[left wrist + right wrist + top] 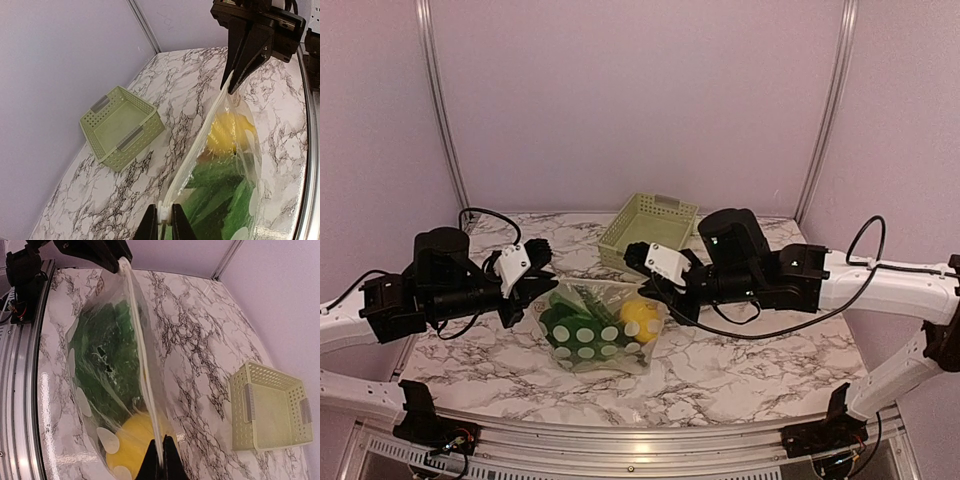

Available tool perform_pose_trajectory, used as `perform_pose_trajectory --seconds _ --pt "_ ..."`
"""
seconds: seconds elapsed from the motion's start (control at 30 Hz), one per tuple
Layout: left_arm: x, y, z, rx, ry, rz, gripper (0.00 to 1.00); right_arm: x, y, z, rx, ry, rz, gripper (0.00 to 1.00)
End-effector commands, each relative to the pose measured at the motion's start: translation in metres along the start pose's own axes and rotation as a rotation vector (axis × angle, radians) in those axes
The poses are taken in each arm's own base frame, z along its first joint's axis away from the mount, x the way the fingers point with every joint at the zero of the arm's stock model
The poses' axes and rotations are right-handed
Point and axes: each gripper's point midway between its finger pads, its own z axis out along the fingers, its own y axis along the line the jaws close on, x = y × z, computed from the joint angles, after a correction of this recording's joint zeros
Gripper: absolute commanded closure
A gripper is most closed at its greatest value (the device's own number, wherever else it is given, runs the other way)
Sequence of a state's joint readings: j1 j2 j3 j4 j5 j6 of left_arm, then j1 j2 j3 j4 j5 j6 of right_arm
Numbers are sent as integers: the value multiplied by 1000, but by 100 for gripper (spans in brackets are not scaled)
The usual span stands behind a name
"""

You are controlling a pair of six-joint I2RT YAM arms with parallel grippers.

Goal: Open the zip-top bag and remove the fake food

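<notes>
The clear zip-top bag [605, 335] hangs between my two grippers with its zip strip [140, 350] pulled straight and shut along the top. Its lower part rests on the marble table. My left gripper [542, 290] is shut on the white tab at the strip's left end [163, 212]. At the other end, the right gripper [665, 300] is shut on the strip, its fingers pinched flat [161, 460]. Inside the bag lies the fake food: a yellow lemon [638, 316] [132, 447] near the right gripper, and green leafy pieces [570, 318] [220, 195] towards the left.
A pale green slotted basket [648, 228] [122, 125] [270, 410] stands behind the bag, near the back wall, with nothing in it. Metal posts [440, 110] run up the back corners. A metal rail [620, 440] lines the table's near edge.
</notes>
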State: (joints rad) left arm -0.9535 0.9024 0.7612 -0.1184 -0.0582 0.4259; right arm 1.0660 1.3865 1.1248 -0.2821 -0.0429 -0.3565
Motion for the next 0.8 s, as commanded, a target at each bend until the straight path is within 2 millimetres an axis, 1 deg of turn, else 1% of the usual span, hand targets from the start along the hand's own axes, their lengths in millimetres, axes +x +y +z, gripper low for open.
perform_pose_trajectory --seconds 0.0,0.17,0.23,0.37,0.4,0.53,0.6,0.63,0.7,0.77 --pt "38 22 -12 -127 146 -16 92 10 -25 -21 82 15 57 100" --pt "45 27 -21 -162 160 -25 91 13 -39 -30 117 10 72 100" --pt "44 29 -23 -170 152 -25 91 12 -40 -30 116 8 67 100" --pt "36 20 -17 -108 125 -19 90 6 -33 -23 68 -8 48 100" --pt "33 17 -14 -85 121 -17 87 5 -30 -21 58 -8 40 100" --pt "22 6 -7 -8 96 -13 59 0 -13 -12 18 -1 -12 100" --pt "16 1 -5 20 81 -11 43 1 -5 -8 -1 8 -32 100" --pt "13 -1 -4 33 78 -6 38 1 -2 -7 -8 10 -41 100" --pt "7 -5 -2 52 76 4 35 1 4 -4 -21 14 -51 100" --pt "-1 -8 0 72 70 11 33 1 9 -3 -36 14 -59 100"
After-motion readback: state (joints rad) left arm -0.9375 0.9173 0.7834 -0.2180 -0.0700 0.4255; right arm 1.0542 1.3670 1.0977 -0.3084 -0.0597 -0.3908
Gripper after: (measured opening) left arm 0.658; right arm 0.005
